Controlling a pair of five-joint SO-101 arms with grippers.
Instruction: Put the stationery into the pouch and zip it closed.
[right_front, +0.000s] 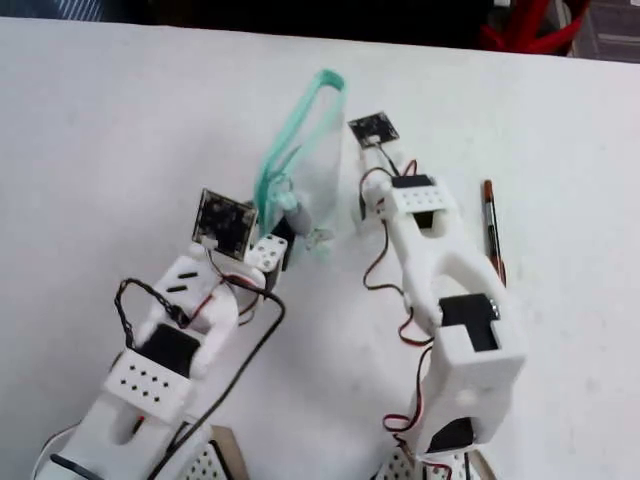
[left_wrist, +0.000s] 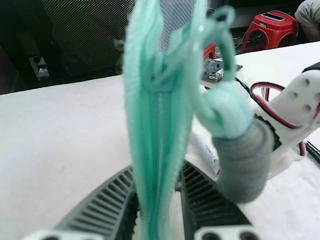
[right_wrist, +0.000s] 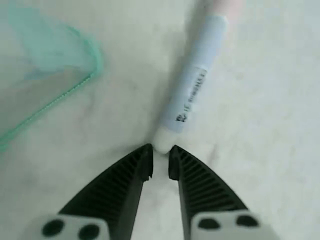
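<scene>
The white worktop (right_front: 110, 120) carries a brown-red pen (right_front: 490, 228) lying flat, well apart from the teal-edged clear pouch (right_front: 305, 150) (how much of the pouch rests on the surface cannot be told). A pale blue marker (right_wrist: 192, 85) lies near the pouch's corner.

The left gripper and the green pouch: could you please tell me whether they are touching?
Touching: the left wrist view shows the pouch clamped between the left gripper's two fingers, with no gap on either side.
</scene>
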